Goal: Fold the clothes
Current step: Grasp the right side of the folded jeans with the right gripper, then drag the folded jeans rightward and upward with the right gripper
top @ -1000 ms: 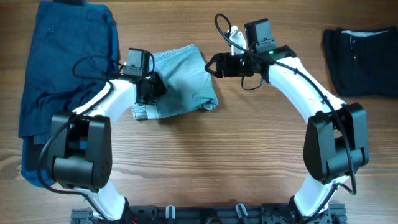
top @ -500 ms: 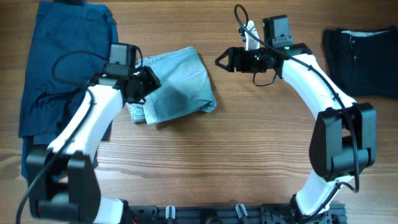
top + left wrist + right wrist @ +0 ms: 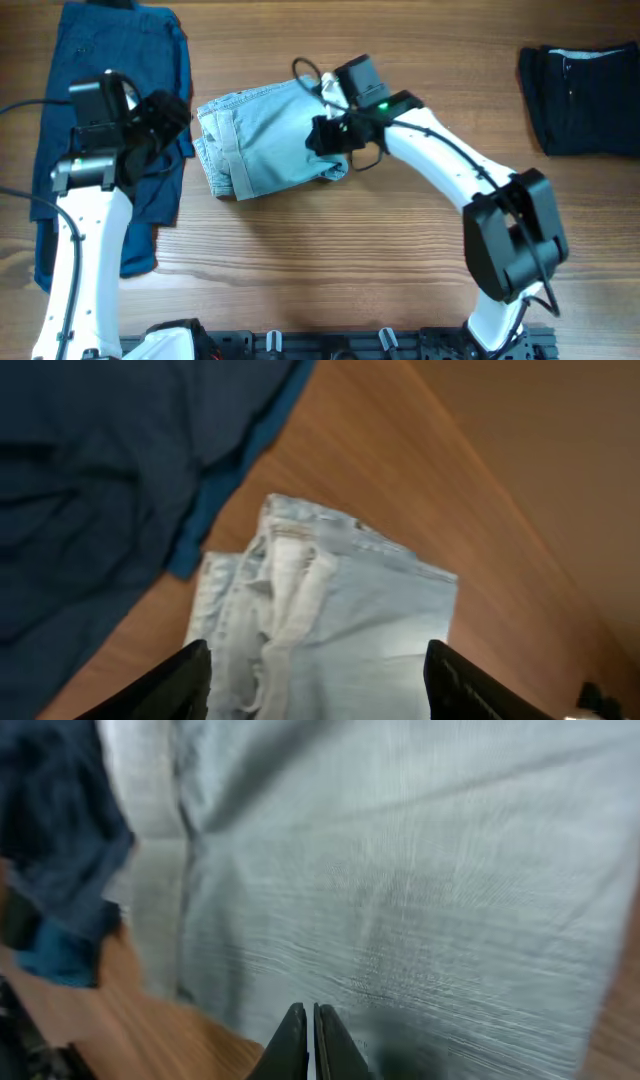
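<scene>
The pale denim shorts (image 3: 265, 145) lie folded in the middle of the table, waistband and seams bunched at their left edge (image 3: 285, 610). My right gripper (image 3: 320, 135) is low over their right part, its jaws shut together with no cloth between them (image 3: 308, 1020). Off the shorts to the left, my left gripper (image 3: 168, 118) hangs over the edge of a dark blue garment (image 3: 100, 110). Its fingers (image 3: 190, 680) stand partly open around nothing, the shorts (image 3: 350, 620) lying beyond them.
The dark blue garment (image 3: 90, 470) spreads down the left side of the table. A folded navy garment (image 3: 580, 85) lies at the far right edge. Bare wood (image 3: 330, 260) runs along the front between the two arm bases.
The left gripper has let go, opened and drawn back left off the shorts. The right gripper has swung left onto the shorts and shut. The shorts' left edge now lies spread further left.
</scene>
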`<state>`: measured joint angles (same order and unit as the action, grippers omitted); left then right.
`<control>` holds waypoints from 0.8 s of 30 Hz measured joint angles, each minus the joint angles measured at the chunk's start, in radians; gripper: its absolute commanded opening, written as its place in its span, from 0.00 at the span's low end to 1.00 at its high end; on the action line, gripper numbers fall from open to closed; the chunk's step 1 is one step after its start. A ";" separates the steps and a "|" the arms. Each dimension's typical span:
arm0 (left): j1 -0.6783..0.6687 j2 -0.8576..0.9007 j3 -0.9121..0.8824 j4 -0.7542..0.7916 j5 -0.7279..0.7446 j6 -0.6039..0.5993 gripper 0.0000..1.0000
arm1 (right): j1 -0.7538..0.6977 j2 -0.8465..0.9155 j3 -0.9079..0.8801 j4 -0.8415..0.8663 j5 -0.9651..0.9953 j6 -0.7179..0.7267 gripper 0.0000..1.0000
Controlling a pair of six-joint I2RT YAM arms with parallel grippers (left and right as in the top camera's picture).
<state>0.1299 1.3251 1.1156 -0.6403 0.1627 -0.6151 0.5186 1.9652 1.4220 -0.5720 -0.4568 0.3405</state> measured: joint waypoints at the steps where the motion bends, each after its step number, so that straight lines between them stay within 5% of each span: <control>1: 0.003 0.001 0.000 -0.011 0.000 0.000 0.67 | 0.007 0.013 0.000 -0.006 0.010 0.004 0.04; 20: 0.004 0.001 0.000 -0.011 0.000 0.000 0.67 | -0.079 0.127 -0.009 0.019 0.249 0.021 0.07; 24: 0.004 0.001 0.000 -0.011 0.000 0.000 0.67 | -0.192 0.132 -0.010 0.137 0.368 -0.055 0.19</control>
<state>0.1341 1.3258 1.1156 -0.6514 0.1623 -0.6147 0.3271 2.0968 1.4117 -0.4355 -0.0887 0.2859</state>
